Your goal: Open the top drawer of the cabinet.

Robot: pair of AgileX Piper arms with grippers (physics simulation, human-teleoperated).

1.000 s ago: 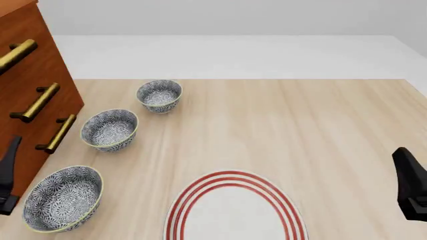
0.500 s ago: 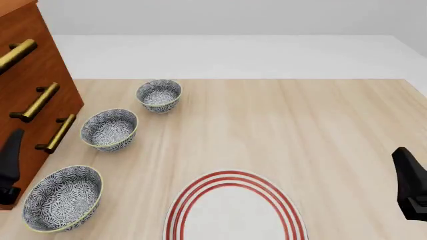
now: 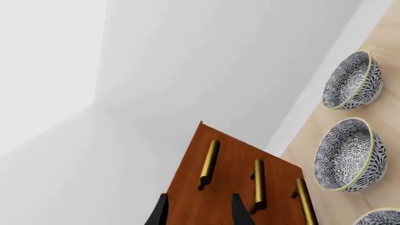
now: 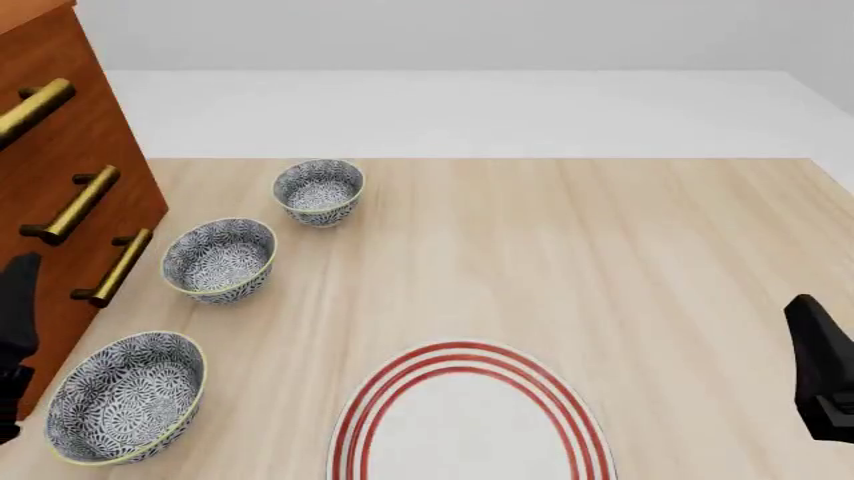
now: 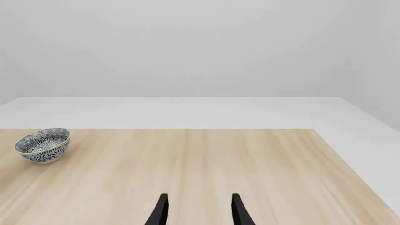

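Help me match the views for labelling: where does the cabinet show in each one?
Front view: the cabinet fills the left edge, its three brass handles facing the bowls.
Left wrist view: it lies just beyond the left pincer.
Right wrist view: not in it.
Shared landmark: the far bowl.

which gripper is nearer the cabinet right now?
Left. The left gripper is at the table's left edge, right in front of the cabinet, fingers open toward its drawer fronts. The right gripper sits at the far right edge, across the table.
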